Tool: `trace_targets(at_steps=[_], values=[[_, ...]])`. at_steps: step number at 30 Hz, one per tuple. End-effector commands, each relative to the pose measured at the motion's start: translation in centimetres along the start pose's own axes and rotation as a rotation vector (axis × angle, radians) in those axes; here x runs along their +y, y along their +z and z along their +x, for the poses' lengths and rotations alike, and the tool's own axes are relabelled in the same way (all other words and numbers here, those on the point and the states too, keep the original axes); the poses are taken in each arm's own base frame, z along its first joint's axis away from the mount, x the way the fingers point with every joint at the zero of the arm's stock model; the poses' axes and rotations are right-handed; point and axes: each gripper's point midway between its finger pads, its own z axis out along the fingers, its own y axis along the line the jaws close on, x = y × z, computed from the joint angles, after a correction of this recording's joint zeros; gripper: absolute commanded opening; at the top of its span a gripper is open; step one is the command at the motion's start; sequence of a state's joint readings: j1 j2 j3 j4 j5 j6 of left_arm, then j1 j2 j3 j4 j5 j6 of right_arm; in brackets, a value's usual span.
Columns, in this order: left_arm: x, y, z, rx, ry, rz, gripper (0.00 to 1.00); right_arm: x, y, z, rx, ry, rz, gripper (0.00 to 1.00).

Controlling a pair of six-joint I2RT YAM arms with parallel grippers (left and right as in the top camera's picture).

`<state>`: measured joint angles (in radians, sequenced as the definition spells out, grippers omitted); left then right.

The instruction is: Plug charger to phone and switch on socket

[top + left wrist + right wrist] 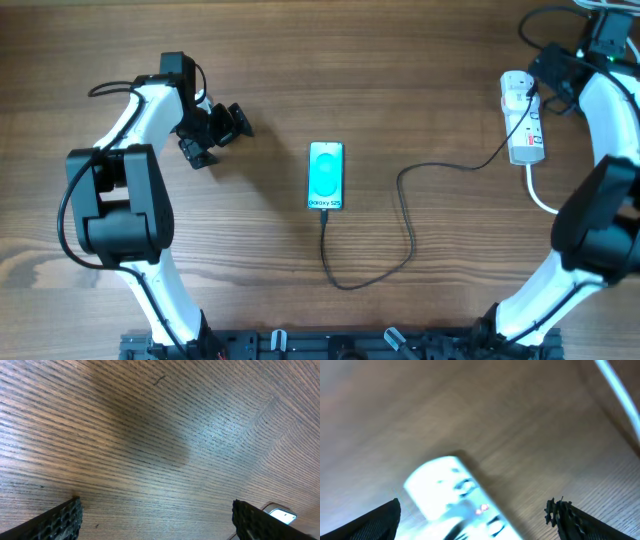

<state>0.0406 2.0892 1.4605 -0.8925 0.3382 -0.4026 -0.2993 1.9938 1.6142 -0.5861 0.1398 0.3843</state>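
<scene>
Thin black charger cable (406, 215) looks plugged into the teal-screened smartphone (326, 175). Right pincer (472, 510), wide open and empty, hovers over the narrow white power strip (527, 135). The next move is away from it. Left pincer (156, 510) is likewise open and empty.

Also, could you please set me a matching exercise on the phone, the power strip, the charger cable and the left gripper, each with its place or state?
1 phone
2 power strip
3 charger cable
4 left gripper

A white, on the right side of the table
B open, above bare table
C black, lying in a loop
D screen lit teal, mid-table

Pairs: 1-D, 2-A, 3-C, 4-B.
</scene>
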Motion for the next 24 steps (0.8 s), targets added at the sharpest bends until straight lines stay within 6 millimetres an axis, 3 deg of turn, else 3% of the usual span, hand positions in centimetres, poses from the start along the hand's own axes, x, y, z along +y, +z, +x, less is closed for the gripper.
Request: trace_targets(at_steps=[1, 7, 13, 20, 24], values=[[1.2, 1.2, 0.5, 0.025, -0.011, -0.036, 1.00, 2.1, -9.1, -4.9, -0.200, 0.016, -0.083, 1.00], [1.2, 1.2, 0.5, 0.025, -0.011, -0.036, 1.00, 2.1, -17.3, -7.7, -0.356, 0.041, -0.153, 1.00], [1.2, 1.2, 0.5, 0.025, -0.011, -0.036, 1.00, 1.7, -22.5, -8.7, -0.452, 0.058, -0.195, 1.00], [1.2, 1.2, 0.5, 0.026, -0.011, -0.036, 1.00, 1.3, -25.0, -8.6, -0.490, 0.063, -0.212, 1.00], [1.2, 1.2, 0.5, 0.026, -0.011, -0.036, 1.00, 1.6, -25.1, -5.9, -0.461, 0.037, -0.228, 1.00]])
